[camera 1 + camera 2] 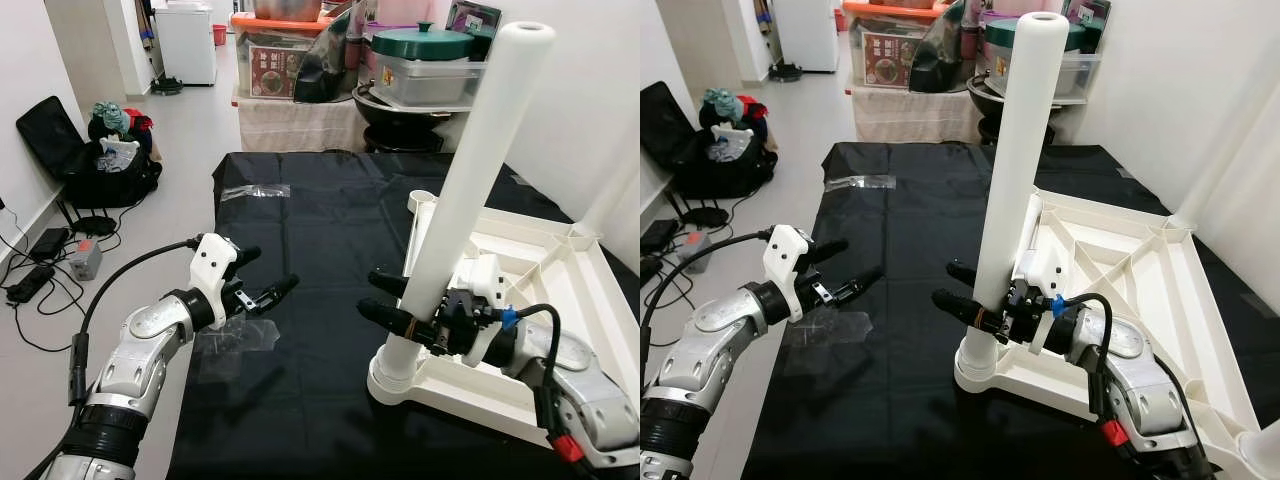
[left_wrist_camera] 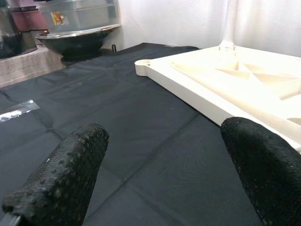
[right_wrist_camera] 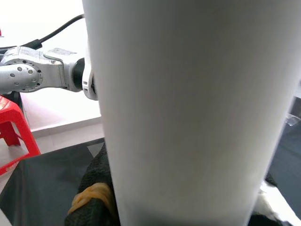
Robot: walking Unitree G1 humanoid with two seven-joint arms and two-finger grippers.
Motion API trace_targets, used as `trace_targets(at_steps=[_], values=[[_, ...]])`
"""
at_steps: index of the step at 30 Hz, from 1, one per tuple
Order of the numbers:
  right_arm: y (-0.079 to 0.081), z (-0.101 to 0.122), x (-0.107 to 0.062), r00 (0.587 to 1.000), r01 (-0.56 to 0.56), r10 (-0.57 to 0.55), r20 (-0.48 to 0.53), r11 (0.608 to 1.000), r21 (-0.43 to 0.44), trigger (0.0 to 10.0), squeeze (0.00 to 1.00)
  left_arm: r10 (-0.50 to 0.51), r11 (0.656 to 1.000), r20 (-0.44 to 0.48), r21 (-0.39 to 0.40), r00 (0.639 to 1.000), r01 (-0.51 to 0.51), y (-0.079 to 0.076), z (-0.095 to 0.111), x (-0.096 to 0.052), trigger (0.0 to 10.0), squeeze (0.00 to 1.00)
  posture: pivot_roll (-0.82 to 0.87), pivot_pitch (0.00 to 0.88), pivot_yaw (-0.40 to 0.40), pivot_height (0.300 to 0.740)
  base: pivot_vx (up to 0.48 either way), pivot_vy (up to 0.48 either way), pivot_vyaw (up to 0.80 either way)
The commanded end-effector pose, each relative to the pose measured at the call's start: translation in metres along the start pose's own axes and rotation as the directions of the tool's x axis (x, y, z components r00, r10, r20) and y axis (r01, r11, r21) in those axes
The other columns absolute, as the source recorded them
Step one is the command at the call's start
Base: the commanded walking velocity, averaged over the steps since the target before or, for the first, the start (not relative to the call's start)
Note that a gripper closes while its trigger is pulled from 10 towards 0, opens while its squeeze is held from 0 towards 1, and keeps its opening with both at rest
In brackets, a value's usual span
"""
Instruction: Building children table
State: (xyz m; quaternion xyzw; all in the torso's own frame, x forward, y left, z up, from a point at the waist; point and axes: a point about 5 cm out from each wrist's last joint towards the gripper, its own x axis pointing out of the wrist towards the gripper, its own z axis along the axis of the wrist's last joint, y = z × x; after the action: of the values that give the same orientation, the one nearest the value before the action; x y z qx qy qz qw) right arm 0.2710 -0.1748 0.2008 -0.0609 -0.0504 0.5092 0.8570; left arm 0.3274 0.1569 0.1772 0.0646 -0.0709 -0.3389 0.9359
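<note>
One white leg [image 1: 470,190], standing tilted in the nearest corner socket of the upturned tabletop [image 1: 545,300], clamped low down between the fingers of the right gripper [image 1: 385,300]. Probably light hollow plastic, stiff and smooth, so likely to slip; best gripped low, near the socket, and pushed straight down. Left gripper [image 1: 262,275] hovering just above the black cloth on the desk [image 1: 320,220], fingers spread and empty, well apart from the tabletop. Further on, another leg socket [image 1: 421,199] at the tabletop's next corner, with no leg in it. Beyond the desk, a clear storage box [image 1: 430,78] under a green lid, contents too blurred to tell, stacked over a dark bowl [image 1: 400,108].
</note>
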Motion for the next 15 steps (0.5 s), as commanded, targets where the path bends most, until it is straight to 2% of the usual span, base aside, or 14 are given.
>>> trace_targets(at_steps=[1,5,7,8,10,11,12,13,14,15], values=[[0.004,-0.021,0.005,0.998,-0.030,0.036,-0.049,0.993,0.115,0.0,0.00,-0.007,1.000,-0.013,-0.001,1.000,0.007,0.001,-0.001,-0.001,10.0,0.00,0.06,0.000,-0.048,0.740,0.000,0.000,0.00],[0.003,-0.021,0.009,1.000,0.003,-0.001,-0.014,0.989,0.146,0.0,0.00,-0.009,1.000,-0.014,-0.002,1.000,0.009,0.001,-0.001,-0.001,10.0,0.00,0.06,0.000,-0.050,0.740,0.000,0.000,0.00],[0.000,-0.025,0.012,0.996,0.082,-0.084,0.002,0.981,0.176,0.0,0.00,-0.009,1.000,-0.015,-0.003,1.000,0.009,0.001,-0.001,-0.002,10.0,0.00,0.07,0.000,-0.052,0.740,0.000,0.000,0.00],[0.000,-0.025,0.012,0.996,0.082,-0.084,0.002,0.981,0.176,0.0,0.00,-0.009,1.000,-0.015,-0.003,1.000,0.009,0.001,-0.001,-0.002,10.0,0.00,0.07,0.000,-0.052,0.740,0.000,0.000,0.00],[-0.001,-0.031,0.017,0.977,0.213,-0.207,-0.051,0.964,0.162,0.0,0.00,-0.007,1.000,-0.016,-0.003,1.000,0.007,0.000,-0.002,-0.002,10.0,0.00,0.07,0.000,-0.056,0.740,0.000,0.000,0.00],[-0.001,-0.031,0.017,0.977,0.213,-0.207,-0.051,0.964,0.162,0.0,0.00,-0.007,1.000,-0.016,-0.003,1.000,0.007,0.000,-0.002,-0.002,10.0,0.00,0.07,0.000,-0.056,0.740,0.000,0.000,0.00],[-0.002,-0.035,0.021,0.944,0.324,-0.311,-0.110,0.935,0.142,0.0,0.00,-0.005,1.000,-0.017,-0.003,1.000,0.005,-0.001,-0.002,-0.003,10.0,0.00,0.07,0.000,-0.056,0.740,0.000,0.000,0.00],[-0.002,-0.035,0.021,0.944,0.324,-0.311,-0.110,0.935,0.142,0.0,0.00,-0.005,1.000,-0.017,-0.003,1.000,0.005,-0.001,-0.002,-0.003,10.0,0.00,0.07,0.000,-0.056,0.740,0.000,0.000,0.00],[-0.008,-0.040,0.023,0.855,0.514,-0.492,-0.164,0.845,0.144,0.0,0.00,-0.001,1.000,-0.017,-0.004,1.000,0.001,-0.001,-0.002,-0.003,10.0,0.00,0.06,0.000,-0.060,0.740,0.000,0.000,0.00],[-0.008,-0.040,0.023,0.855,0.514,-0.492,-0.164,0.845,0.144,0.0,0.00,-0.001,1.000,-0.017,-0.004,1.000,0.001,-0.001,-0.002,-0.003,10.0,0.00,0.06,0.000,-0.060,0.740,0.000,0.000,0.00]])
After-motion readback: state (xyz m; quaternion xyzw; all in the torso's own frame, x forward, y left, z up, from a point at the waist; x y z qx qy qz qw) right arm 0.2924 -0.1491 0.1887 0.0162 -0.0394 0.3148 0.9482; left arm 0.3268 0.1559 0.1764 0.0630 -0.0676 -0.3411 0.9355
